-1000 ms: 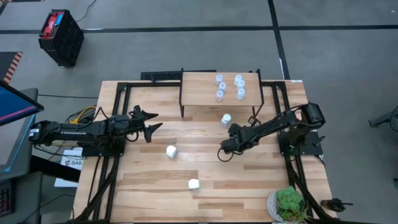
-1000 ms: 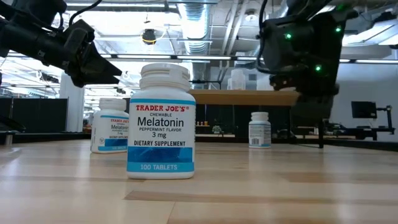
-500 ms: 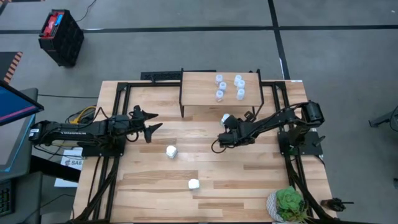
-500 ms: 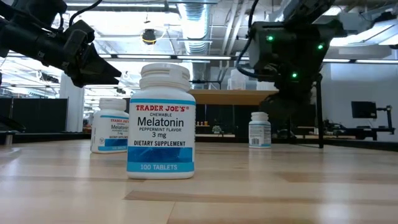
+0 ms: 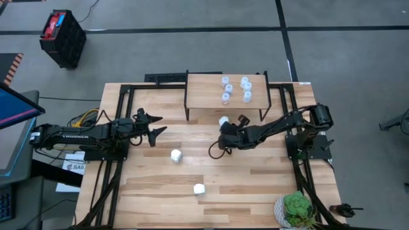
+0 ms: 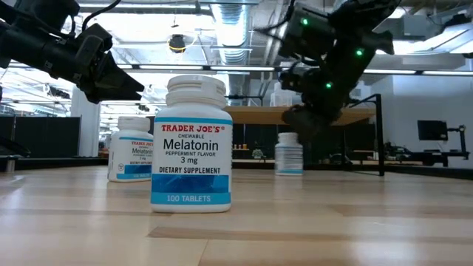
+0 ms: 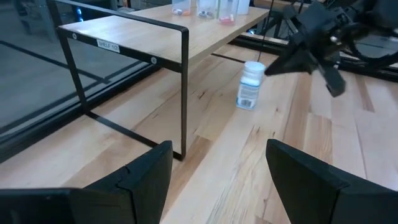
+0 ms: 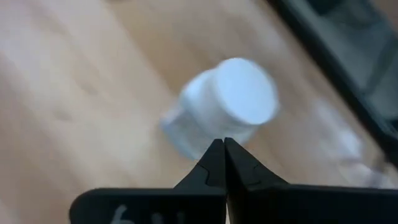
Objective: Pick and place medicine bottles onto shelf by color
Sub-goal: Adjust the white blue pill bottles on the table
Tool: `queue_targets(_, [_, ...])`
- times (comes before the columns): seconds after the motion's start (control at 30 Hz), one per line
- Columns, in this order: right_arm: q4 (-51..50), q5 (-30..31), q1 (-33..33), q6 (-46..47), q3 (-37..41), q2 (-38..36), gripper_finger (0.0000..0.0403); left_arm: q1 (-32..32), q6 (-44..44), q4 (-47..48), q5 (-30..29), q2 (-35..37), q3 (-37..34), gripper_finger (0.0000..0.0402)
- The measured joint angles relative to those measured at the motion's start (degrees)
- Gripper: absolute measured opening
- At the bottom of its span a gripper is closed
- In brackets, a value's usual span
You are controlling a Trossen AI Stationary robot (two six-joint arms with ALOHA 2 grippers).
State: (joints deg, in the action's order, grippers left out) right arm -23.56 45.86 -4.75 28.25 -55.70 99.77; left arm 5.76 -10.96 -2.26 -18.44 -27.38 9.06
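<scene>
Both end effectors hold nothing: right (image 5: 222,132) pressed together beside a white bottle (image 5: 223,121), left (image 5: 155,124) spread.

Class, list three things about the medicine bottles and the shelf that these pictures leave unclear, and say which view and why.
1. Small bottles on the shelf, high view: too small to tell colours.
2. White bottle by the shut right gripper, right wrist view: blurred, and whether they touch is unclear.
3. Rear left bottle, low view: label partly hidden by the front bottle.
</scene>
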Motion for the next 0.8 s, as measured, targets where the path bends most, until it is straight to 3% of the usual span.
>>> queue_targets(0.23, [9.3,-12.0,-1.6,-7.2,0.0,0.0,0.0006,0.0,-0.1,0.2,0.0,0.0,0.0,0.0247])
queue_targets(0.3, [8.7,-12.8,-2.6,-8.3,0.0,0.0,0.0006,0.0,-0.1,0.3,0.0,0.0,0.0,0.0247])
queue_targets(0.47, [-1.9,-6.0,-4.1,1.4,0.0,0.0,0.0006,0.0,-0.1,0.3,0.0,0.0,0.0,0.0247])
queue_targets(0.57, [-7.9,1.5,-4.2,8.9,0.0,0.6,0.0006,0.0,-0.1,0.3,0.0,0.0,0.0,0.0247])
queue_targets(0.7, [-8.0,12.9,-3.4,12.0,0.0,2.7,0.0006,0.0,-0.1,0.4,0.0,0.0,0.0,0.0247])
queue_targets(0.8, [-6.3,15.5,-1.5,11.8,0.0,5.6,0.0006,0.0,-0.2,0.8,0.1,0.0,0.0,0.0247])
